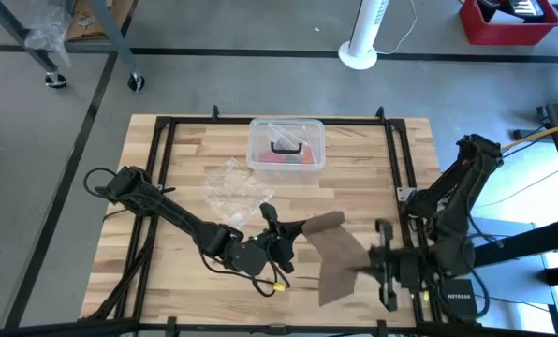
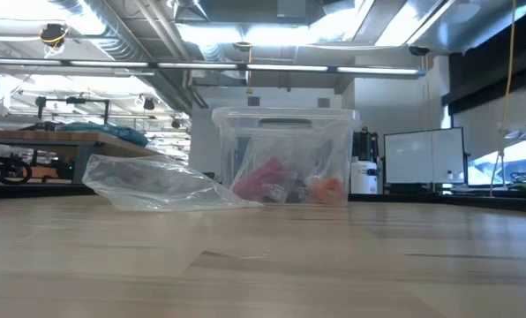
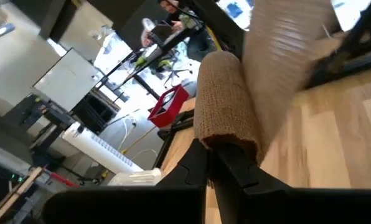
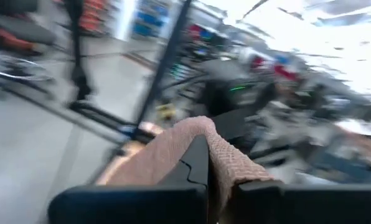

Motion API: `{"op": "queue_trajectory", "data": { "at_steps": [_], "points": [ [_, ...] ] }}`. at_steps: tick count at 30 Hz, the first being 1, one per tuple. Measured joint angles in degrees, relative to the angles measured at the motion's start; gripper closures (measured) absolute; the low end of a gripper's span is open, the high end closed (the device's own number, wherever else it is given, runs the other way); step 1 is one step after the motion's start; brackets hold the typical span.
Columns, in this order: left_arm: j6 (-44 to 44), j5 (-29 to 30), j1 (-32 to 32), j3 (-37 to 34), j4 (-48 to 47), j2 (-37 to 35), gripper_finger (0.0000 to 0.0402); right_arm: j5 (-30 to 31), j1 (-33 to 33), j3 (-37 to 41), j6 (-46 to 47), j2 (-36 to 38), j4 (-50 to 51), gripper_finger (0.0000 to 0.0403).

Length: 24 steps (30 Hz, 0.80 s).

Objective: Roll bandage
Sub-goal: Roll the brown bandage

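**Inspector A:** The left gripper [image 1: 286,245] is found raised over the near half of the table [image 1: 167,271], its fingers [image 3: 235,171] clenched on one end of the bandage [image 1: 335,253]. In the left wrist view the brown fabric is seen folded over the fingertips and pinched between them, a rolled or bunched portion standing directly ahead of the closed fingers.

**Inspector B:** Confirmed. The right gripper [image 1: 368,271] is recorded at the table's near right part, likewise clamped on the bandage. In the right wrist view the knitted strip [image 4: 192,149] is draped over the closed fingers and gripped at their tips.

**Inspector A:** The bandage is thus held at both ends. From above it is seen spanning between the two grippers, running from the left gripper's tips toward the right one with a broad bend between them. The middle is lifted off the wood.

**Inspector B:** Beyond the left gripper, toward the far edge, a clear plastic bag [image 1: 227,187] is noted lying on the table, apart from the bandage. Farther still, a clear plastic box [image 1: 286,145] with a black handle is standing near the far edge, with red and orange contents visible through its wall in the low view.
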State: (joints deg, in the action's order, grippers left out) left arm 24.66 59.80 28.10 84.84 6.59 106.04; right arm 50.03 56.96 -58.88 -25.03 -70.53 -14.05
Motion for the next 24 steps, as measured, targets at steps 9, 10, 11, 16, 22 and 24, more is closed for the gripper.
{"op": "queue_trajectory", "data": {
  "at_steps": [9,10,11,16,22,24],
  "points": [
    [1.1,-7.3,0.0,0.0,-0.9,0.5,0.0400,4.7,-11.5,-3.6,-6.1,4.2,6.8,0.0396],
    [1.1,-7.3,0.1,0.0,-1.3,0.6,0.0400,5.3,-12.9,-3.3,-4.9,4.6,8.7,0.0396],
    [1.0,-7.8,0.1,0.0,-1.7,0.6,0.0400,5.4,-14.5,-3.0,-3.4,5.0,10.2,0.0396],
    [-1.8,-12.7,-0.8,0.0,-1.6,0.6,0.0400,4.0,-21.8,-2.4,5.8,5.6,19.2,0.0366],
    [-8.4,-14.8,-2.5,0.0,-3.7,0.6,0.0400,-5.6,-29.6,-2.3,21.6,5.5,35.5,0.0259],
    [-11.2,-14.9,-3.3,0.0,-4.9,0.7,0.0400,-9.3,-31.8,-2.3,25.4,5.5,39.9,0.0225]
  ]
}}
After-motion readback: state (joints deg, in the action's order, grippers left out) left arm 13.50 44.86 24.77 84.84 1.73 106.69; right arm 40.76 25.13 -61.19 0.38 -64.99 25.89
